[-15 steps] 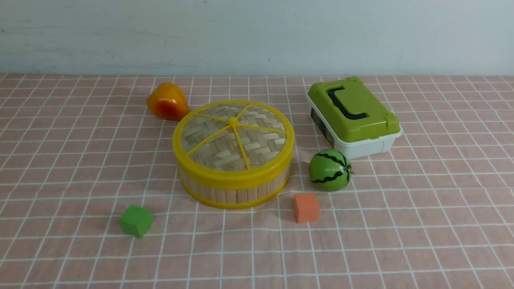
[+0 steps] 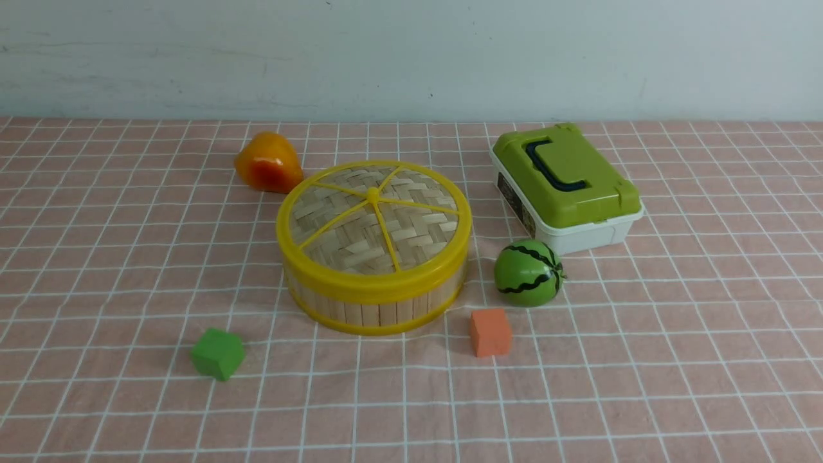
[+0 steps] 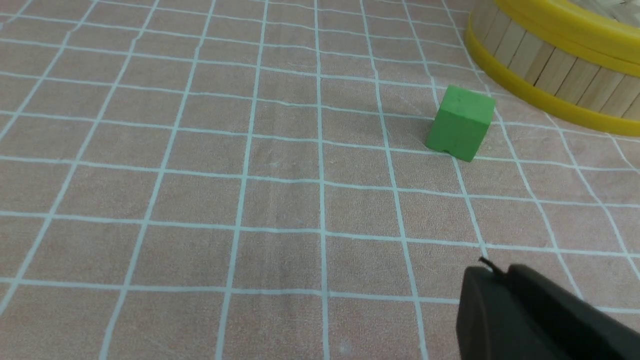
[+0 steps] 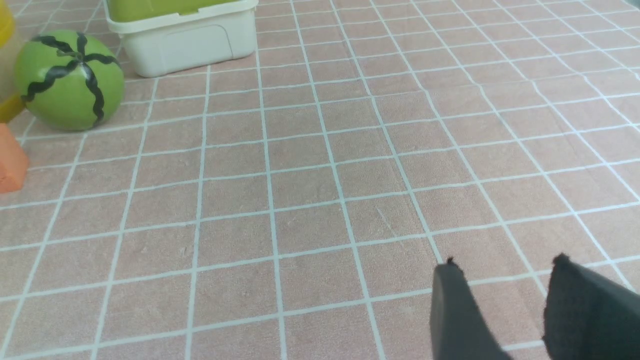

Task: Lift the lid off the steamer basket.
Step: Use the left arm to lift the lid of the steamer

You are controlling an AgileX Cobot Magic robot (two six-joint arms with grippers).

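Note:
The lid [image 2: 374, 218], a woven-bamboo disc with yellow rim, spokes and centre knob, sits closed on the steamer basket [image 2: 376, 307] at the middle of the table. The basket's slat wall also shows in the left wrist view [image 3: 560, 70]. Neither gripper appears in the front view. My left gripper [image 3: 495, 274] is shut and empty, low over the cloth, well short of the basket. My right gripper [image 4: 505, 265] is open and empty, over bare cloth to the right of the basket.
A green cube [image 2: 218, 354] lies front left of the basket, an orange cube [image 2: 490, 331] front right. A toy watermelon [image 2: 528, 272] sits right of the basket, a green-and-white box [image 2: 566, 186] behind it. An orange pear [image 2: 267, 163] lies behind the basket's left.

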